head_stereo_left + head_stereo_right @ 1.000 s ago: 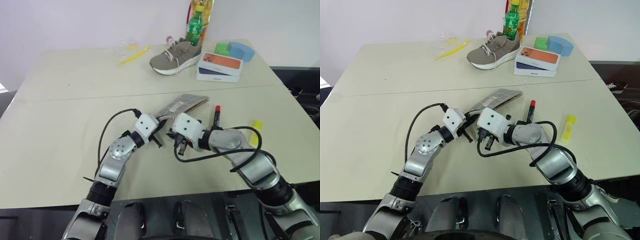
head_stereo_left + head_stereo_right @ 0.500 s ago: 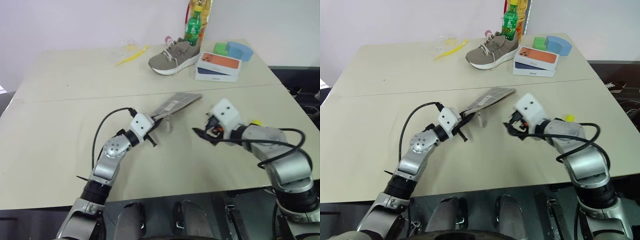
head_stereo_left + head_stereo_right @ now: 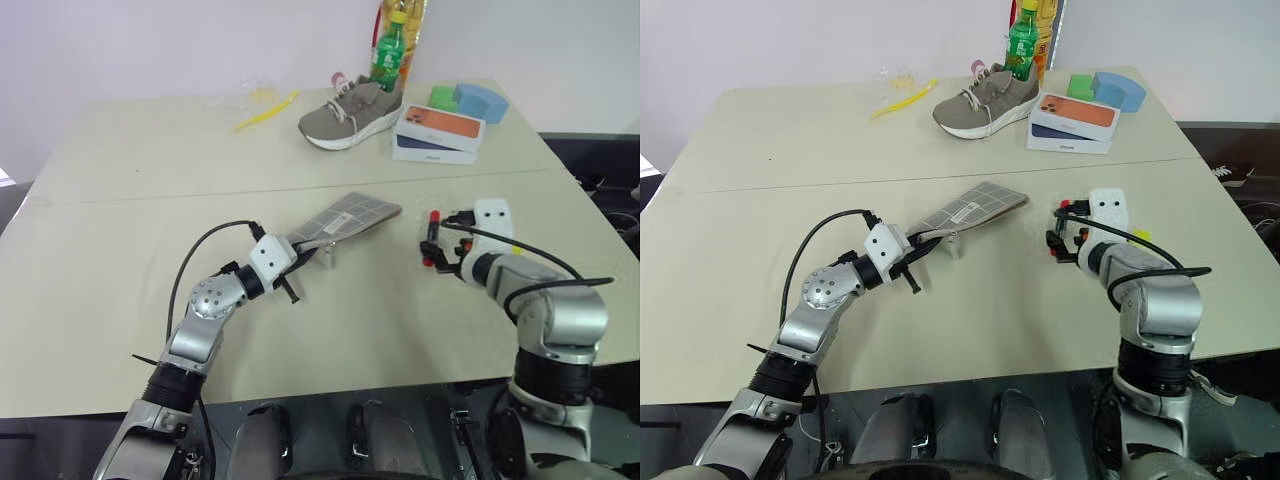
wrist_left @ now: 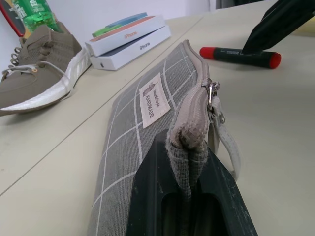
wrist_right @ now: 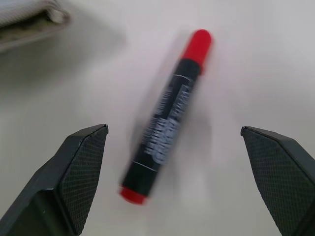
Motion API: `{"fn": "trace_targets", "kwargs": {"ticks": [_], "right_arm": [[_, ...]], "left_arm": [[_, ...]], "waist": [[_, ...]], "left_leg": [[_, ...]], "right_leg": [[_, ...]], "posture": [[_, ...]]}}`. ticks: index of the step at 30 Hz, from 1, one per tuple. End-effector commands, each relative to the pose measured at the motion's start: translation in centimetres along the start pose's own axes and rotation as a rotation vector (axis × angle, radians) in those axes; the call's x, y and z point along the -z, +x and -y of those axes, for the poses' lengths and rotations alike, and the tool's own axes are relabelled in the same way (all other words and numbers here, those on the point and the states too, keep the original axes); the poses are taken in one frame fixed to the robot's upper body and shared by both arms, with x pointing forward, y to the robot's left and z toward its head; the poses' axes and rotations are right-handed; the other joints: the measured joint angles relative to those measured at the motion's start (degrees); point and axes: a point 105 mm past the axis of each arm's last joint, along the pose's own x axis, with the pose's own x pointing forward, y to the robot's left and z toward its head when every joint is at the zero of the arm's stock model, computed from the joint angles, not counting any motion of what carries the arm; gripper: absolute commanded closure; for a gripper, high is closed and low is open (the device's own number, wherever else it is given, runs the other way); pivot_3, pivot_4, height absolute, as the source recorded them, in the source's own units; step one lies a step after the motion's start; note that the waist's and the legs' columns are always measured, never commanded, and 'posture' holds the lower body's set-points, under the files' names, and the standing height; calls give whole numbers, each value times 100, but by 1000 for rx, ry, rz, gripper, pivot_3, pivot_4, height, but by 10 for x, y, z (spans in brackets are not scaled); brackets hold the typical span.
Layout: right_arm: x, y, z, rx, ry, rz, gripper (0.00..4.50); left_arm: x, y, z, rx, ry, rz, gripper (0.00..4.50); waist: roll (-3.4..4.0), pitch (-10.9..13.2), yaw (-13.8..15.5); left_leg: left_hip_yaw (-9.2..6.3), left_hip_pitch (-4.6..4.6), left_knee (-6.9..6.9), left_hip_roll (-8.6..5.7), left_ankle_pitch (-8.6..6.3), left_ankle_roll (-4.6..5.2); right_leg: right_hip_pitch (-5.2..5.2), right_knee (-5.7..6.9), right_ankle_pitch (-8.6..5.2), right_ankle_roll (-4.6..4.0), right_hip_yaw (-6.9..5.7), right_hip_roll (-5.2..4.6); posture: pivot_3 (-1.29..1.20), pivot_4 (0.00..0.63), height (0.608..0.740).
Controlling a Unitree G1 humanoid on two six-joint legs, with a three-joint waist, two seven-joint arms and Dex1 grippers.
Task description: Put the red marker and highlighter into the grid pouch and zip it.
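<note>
The grid pouch [image 3: 350,215] is grey with white grid lines and a white label [image 4: 153,97]. My left gripper [image 3: 290,265] is shut on its near end, beside the zipper pull [image 4: 212,91]. The far end reaches toward the table's middle. The red marker [image 5: 167,118] has a black barrel with a red cap and red end, and it lies on the table [image 3: 120,230] to the right of the pouch. My right gripper [image 5: 172,132] hangs open just above the marker, one finger on each side of it. A bit of the yellow highlighter [image 3: 1138,236] shows behind my right wrist.
At the back of the table stand a grey shoe [image 3: 350,112], a green bottle [image 3: 388,55], stacked phone boxes [image 3: 438,133] and green and blue blocks [image 3: 470,100]. A long yellow stick [image 3: 265,110] lies at the back left.
My right gripper has swung from beside the left gripper out to the right, turned downward over the marker and opened. The left gripper drew the pouch slightly left.
</note>
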Motion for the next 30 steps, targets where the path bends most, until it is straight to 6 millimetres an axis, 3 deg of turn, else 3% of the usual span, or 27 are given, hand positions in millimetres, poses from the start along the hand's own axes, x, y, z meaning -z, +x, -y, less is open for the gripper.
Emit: {"fn": "trace_targets", "kwargs": {"ticks": [1, 9, 14, 18, 21, 25, 30], "right_arm": [[-6, 0, 0, 18, -15, 23, 516], [-6, 2, 7, 49, -81, 6, 4232], [-20, -6, 5, 39, -300, 65, 4232], [-42, -30, -6, -86, -653, 181, 4232], [-42, -47, -13, -196, -862, 211, 4232], [-37, -57, -25, -305, -947, 236, 4232], [-36, -53, -36, -336, -966, 267, 4232]], "left_arm": [[-10, -3, -6, -28, 24, 40, 4500], [-8, -7, -15, -80, 18, 33, 4500], [-7, -10, -23, -101, 27, 23, 4500], [-8, -13, -31, -120, 14, 28, 4500], [-8, -15, -33, -109, 1, 31, 4500], [-11, -16, -29, -61, -8, 44, 4500], [-14, -17, -22, -8, -20, 52, 4500]], "waist": [[0, 0, 0], [0, 0, -5], [0, 0, -7], [-1, 2, 7], [-7, 4, 6], [-14, 7, -3], [-15, 8, 11]], "left_leg": [[0, 0, 0, 0, 0, 0], [0, 0, -1, 0, 0, 0], [0, 0, -1, 0, 0, 0], [0, -1, -2, -2, -1, 1], [-2, -1, -5, -2, -1, 1], [-2, 2, -4, 0, 0, 0], [-1, 1, 1, 0, 0, 0]], "right_leg": [[0, 0, 0, 0, 0, 0], [0, 0, 0, 0, 0, 0], [-1, 0, 0, 0, 0, 0], [-2, -2, -1, 1, 1, -1], [-2, -7, -1, 2, 0, 0], [0, -6, -1, 2, 0, 2], [1, -4, -1, 2, 0, 2]], "posture": [[0, 150, 740], [0, 150, 740], [0, 150, 740], [0, 150, 740], [0, 150, 740], [0, 150, 740], [0, 150, 740]]}}
